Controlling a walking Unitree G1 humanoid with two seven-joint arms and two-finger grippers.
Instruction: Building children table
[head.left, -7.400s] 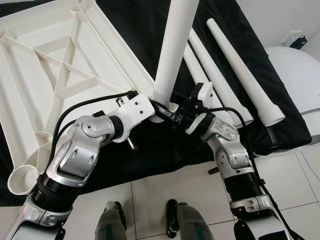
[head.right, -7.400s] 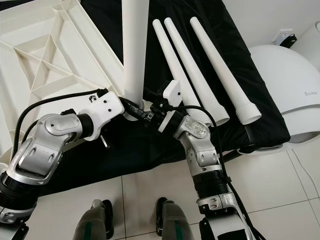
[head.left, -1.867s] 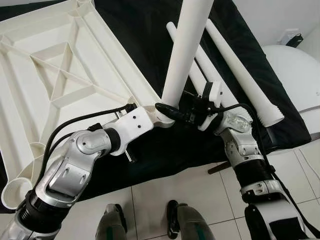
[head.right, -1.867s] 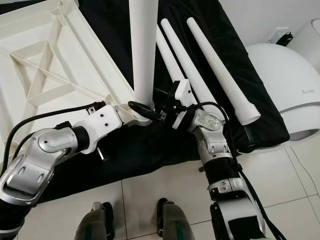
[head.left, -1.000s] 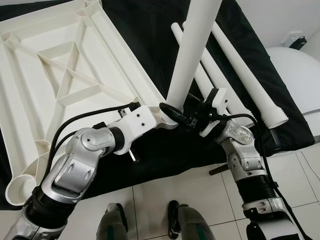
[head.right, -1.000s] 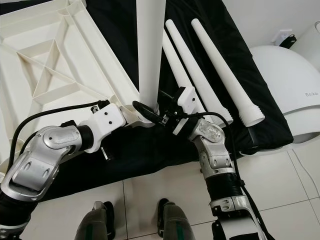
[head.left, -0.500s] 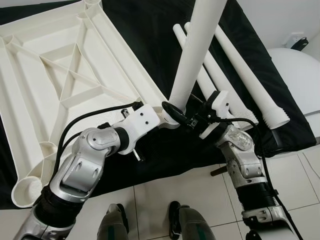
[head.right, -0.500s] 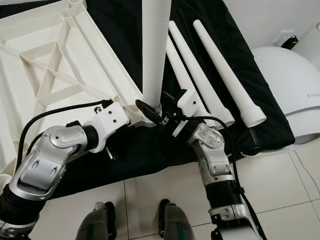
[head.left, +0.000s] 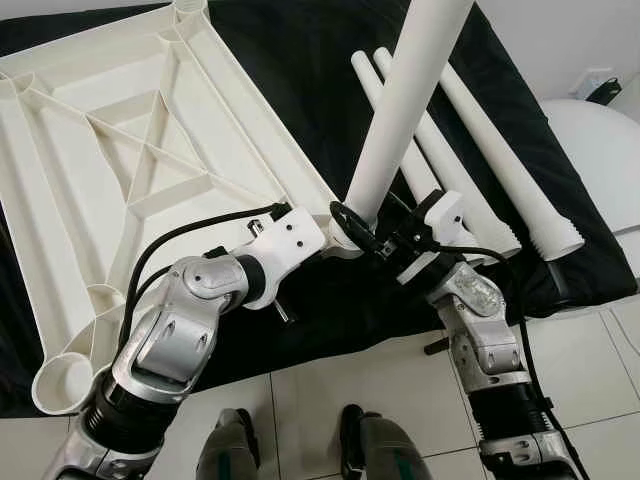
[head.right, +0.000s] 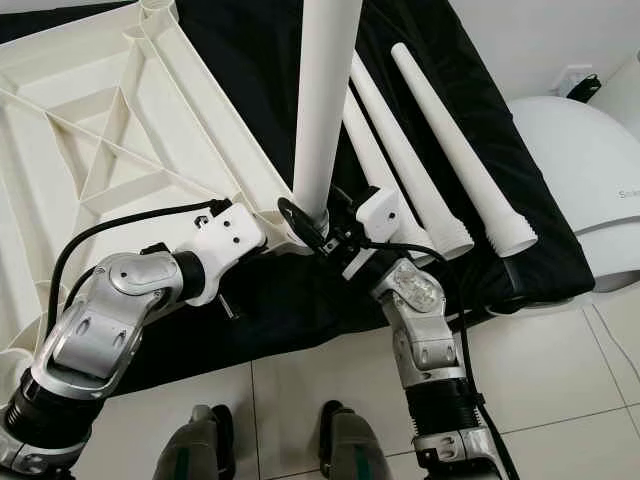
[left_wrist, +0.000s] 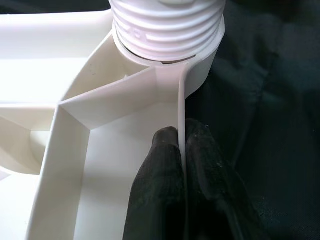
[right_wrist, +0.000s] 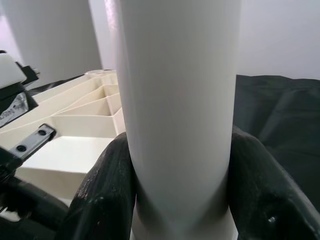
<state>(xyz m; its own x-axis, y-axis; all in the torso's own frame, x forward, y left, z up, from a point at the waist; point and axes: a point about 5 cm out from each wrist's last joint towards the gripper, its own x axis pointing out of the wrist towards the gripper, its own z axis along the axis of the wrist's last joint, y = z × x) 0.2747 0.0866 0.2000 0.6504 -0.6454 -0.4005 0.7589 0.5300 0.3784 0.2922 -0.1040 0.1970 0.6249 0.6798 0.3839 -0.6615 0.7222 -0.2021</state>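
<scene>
The white table top (head.left: 150, 150) lies upside down, ribs up, on a black cloth. A white leg (head.left: 405, 120) stands upright in its near right corner socket (left_wrist: 170, 65), with threads (left_wrist: 167, 25) showing above the socket rim. My left gripper (left_wrist: 182, 145) is shut on the thin rim wall of the table top, just beside that socket. From the right, my right gripper (right_wrist: 180, 165) is shut around the leg near its base. Both grippers meet at the corner (head.left: 350, 225).
Three loose white legs (head.left: 500, 160) lie side by side on the cloth, right of the upright one. An empty corner socket (head.left: 62, 380) sits at the near left. A white rounded appliance (head.left: 605, 130) stands at the far right. My feet (head.left: 230, 460) rest on tiled floor.
The whole picture has shifted a little, so the camera moved. Both grippers keep the same hold at the corner socket, and the leg stays upright in it.
</scene>
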